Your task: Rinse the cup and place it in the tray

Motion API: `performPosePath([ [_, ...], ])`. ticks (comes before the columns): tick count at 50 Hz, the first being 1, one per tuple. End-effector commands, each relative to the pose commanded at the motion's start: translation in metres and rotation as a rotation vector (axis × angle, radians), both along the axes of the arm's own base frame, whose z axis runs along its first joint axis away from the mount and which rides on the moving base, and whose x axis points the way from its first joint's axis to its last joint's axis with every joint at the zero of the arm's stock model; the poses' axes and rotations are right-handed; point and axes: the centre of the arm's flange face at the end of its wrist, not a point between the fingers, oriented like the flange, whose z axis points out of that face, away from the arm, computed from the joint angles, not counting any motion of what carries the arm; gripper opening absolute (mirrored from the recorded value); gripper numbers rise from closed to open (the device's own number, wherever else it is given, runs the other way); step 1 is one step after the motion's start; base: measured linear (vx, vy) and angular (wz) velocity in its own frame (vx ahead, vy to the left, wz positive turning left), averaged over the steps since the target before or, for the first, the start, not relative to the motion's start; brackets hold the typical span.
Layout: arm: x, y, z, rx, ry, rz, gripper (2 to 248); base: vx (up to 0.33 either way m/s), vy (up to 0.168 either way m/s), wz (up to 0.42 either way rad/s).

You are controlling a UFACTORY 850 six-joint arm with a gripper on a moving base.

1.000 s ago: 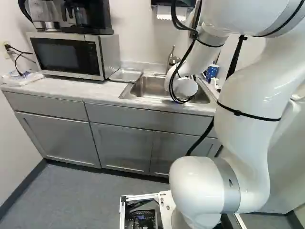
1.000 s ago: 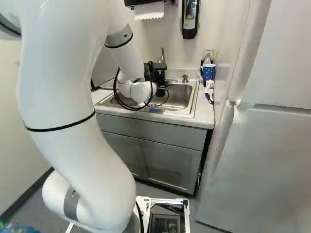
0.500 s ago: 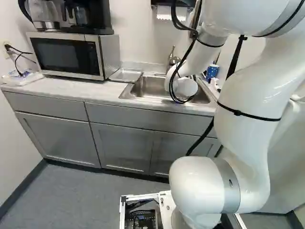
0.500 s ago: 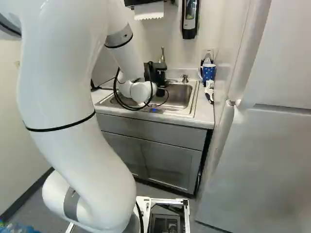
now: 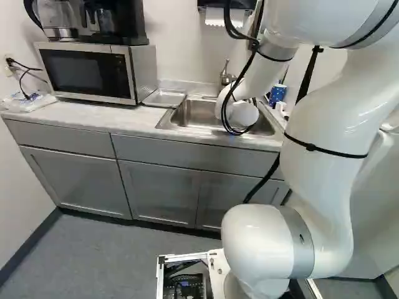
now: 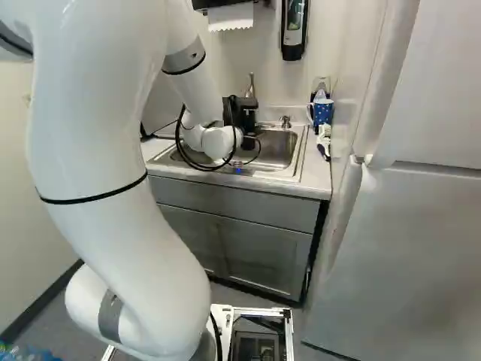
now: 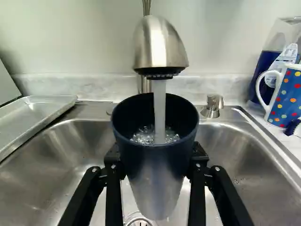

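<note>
Pale counter [image 5: 93, 118] framed a steel sink [image 7: 56, 160]. Over it, the white arm [image 6: 113, 226] bent forward and down, its black gripper [image 6: 246, 120] clamped on both sides of a dark cup [image 7: 157, 174], mouth up under the running faucet [image 7: 159, 44].

From behind the arm [image 6: 105, 143], both base views look down, sharing the sink [image 6: 282, 149]; wrist view closely faces tap [image 7: 159, 44]

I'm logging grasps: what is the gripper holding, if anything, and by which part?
The gripper holds the dark cup, one finger on each side of its outer wall, below the rim.
</note>
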Motion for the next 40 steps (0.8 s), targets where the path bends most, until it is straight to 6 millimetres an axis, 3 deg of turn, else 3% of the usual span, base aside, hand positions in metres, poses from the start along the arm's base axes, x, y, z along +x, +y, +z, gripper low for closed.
performPosePath([
  [40,0.0000,0.0000,0.0000,0.000,0.000,0.000,124,0.000,0.000,0.000],
])
